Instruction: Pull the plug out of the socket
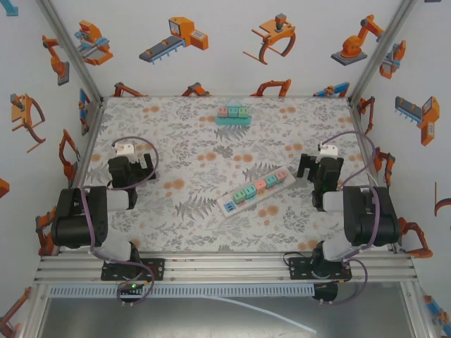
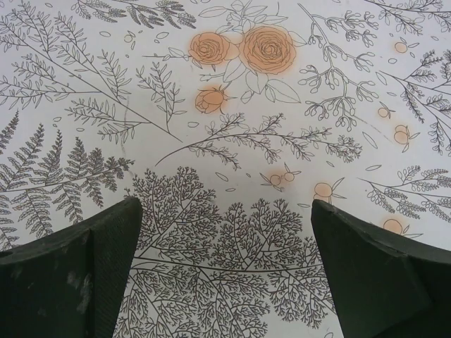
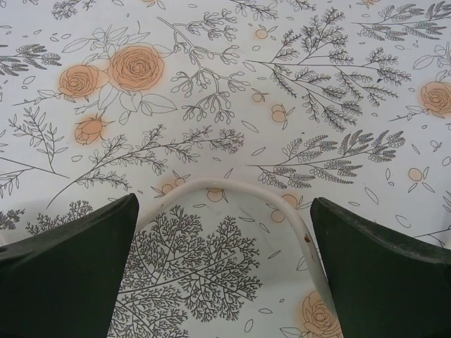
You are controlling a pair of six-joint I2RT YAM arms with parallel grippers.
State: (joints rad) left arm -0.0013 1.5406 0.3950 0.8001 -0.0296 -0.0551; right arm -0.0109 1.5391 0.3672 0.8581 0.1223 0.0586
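Left gripper (image 1: 132,167) and right gripper (image 1: 318,169) spread wide, holding nothing. Best approach: one pins power strip (image 1: 232,205), other draws plug (image 1: 260,185) straight up.

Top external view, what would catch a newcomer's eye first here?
Probably the white power strip lying diagonally mid-table, its sockets filled with coloured plugs. Next comes a teal block topped with three coloured cubes at the far edge. The two black arms flank the strip, left gripper and right gripper both with fingers open over the floral tablecloth.
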